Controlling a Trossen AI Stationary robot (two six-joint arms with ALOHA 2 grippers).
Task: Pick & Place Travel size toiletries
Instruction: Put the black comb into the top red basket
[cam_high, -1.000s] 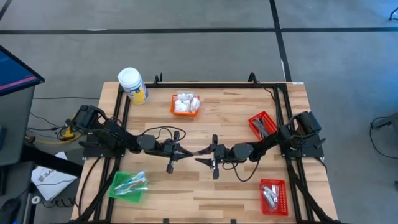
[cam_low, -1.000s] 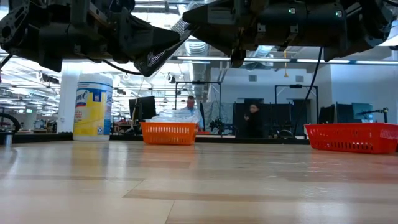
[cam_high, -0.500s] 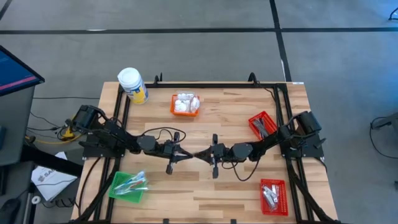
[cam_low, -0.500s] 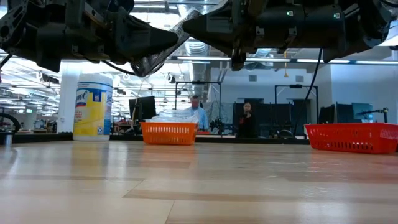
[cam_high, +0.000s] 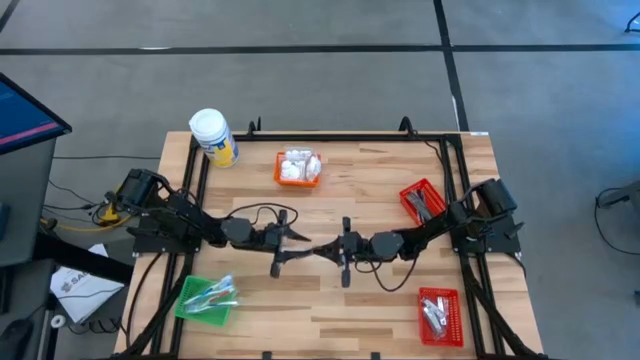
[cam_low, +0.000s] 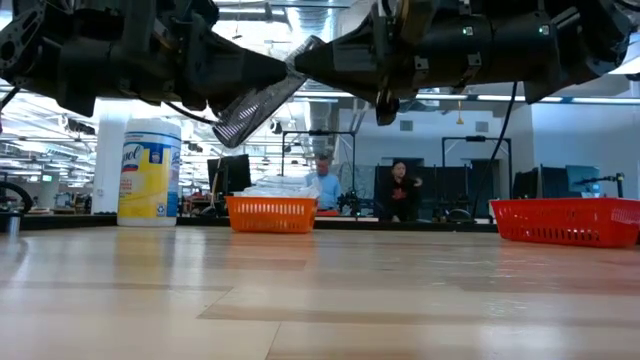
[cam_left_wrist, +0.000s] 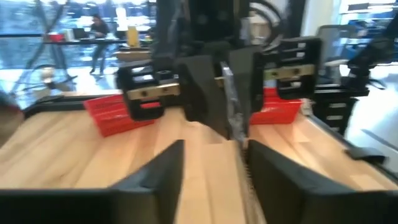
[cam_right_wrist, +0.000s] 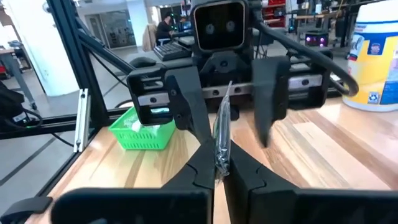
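A slim silvery sachet (cam_right_wrist: 221, 124), one of the travel size toiletries, hangs in the air over the table's middle between my two grippers, which face each other level. My right gripper (cam_right_wrist: 219, 171) is shut on it. My left gripper (cam_left_wrist: 214, 155) is open, with one finger on either side of the sachet's (cam_left_wrist: 234, 106) free end. I cannot tell whether either of those fingers touches it. In the low view the sachet (cam_low: 250, 105) slants down from the right fingertips toward the left arm. My right gripper pinches one end of the sachet (cam_right_wrist: 219, 154) between its two fingers. The fingers come level from the table's right side and lie along the sachet. It is clear of the table, and its free end (cam_low: 228, 130) droops toward my left gripper.
A white-lidded jar (cam_high: 213, 135) stands at the far left corner. An orange basket (cam_high: 298, 167) of white packets sits at the far middle. There are two red baskets (cam_high: 422, 200) (cam_high: 439, 315) on the right and a green basket (cam_high: 208, 298) at the near left. People stand in the room behind.
My right gripper has shut on the sachet. My left gripper has then opened and let it go. Both arms have stayed in place. The sachet's free end now droops lower, toward the left.
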